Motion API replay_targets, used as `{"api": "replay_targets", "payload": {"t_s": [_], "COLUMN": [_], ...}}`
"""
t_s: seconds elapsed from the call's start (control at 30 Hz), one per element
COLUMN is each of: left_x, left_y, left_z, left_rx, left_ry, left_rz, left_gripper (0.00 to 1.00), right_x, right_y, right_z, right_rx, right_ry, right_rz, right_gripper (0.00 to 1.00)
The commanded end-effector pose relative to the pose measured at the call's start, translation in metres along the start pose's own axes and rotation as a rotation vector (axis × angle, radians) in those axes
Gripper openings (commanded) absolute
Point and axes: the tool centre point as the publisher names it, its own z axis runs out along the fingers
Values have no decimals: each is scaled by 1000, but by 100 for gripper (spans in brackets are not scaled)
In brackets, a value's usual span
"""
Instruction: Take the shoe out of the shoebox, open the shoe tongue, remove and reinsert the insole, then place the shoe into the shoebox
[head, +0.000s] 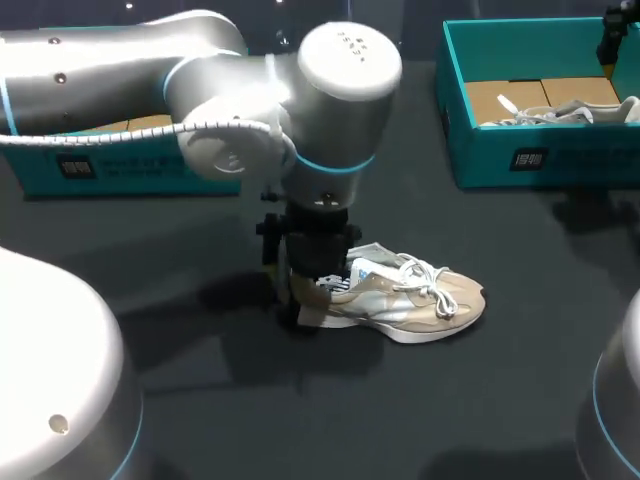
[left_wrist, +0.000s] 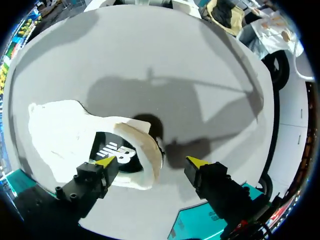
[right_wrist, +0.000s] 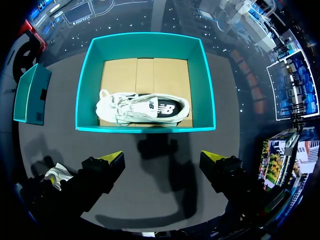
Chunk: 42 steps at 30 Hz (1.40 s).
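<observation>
A beige and white shoe (head: 415, 298) lies on its sole on the dark table, toe toward my right. My left gripper (head: 303, 305) stands upright over its heel. In the left wrist view this gripper (left_wrist: 151, 161) is open: one fingertip (left_wrist: 106, 161) hangs over the black insole (left_wrist: 117, 152) inside the shoe, the other is outside behind the heel collar (left_wrist: 147, 145), clear of it. My right gripper (right_wrist: 161, 156) is open and empty, hovering over the near side of the teal shoebox (right_wrist: 145, 35). The shoebox (head: 540, 160) is at the back right.
A second, white shoe (right_wrist: 142, 107) lies on the cardboard floor of the shoebox, also seen as the white shoe (head: 565, 112). Another teal shoebox (head: 100, 168) sits at the back left, partly under my left arm. Bare table lies in front of the beige shoe.
</observation>
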Motion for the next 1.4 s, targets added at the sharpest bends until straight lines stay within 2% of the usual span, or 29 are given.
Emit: {"api": "replay_targets", "payload": {"t_s": [0.03,0.07,0.53,0.57,0.67,0.77,0.8,0.87,0.9,1.3,1.4], "left_x": [59,66,66,67,81,94,98,104,109,109,111], "left_y": [5,6,6,7,10,11,11,16,17,17,17], "left_z": [-43,-45,-45,-49,-59,-60,-59,-54,-52,-52,-42], "left_rx": [72,120,120,116,226,346,394,512,533,533,660], "left_ry": [-166,-174,-174,-214,-317,-408,-450,-459,-475,-475,-495], "left_rz": [-146,-224,-224,-288,-420,-571,-645,-906,-984,-984,-1164], "left_gripper": [100,100,100,100,100,100,100,100,100,100,100], "right_x": [0,0,0,0,0,0,0,0,0,0,0], "right_y": [0,0,0,0,0,0,0,0,0,0,0], "right_z": [0,0,0,0,0,0,0,0,0,0,0], "right_rx": [1,1,1,1,1,1,1,1,1,1,1], "right_ry": [1,1,1,1,1,1,1,1,1,1,1], "right_rz": [0,0,0,0,0,0,0,0,0,0,0], "right_gripper": [100,100,100,100,100,100,100,100,100,100,100]}}
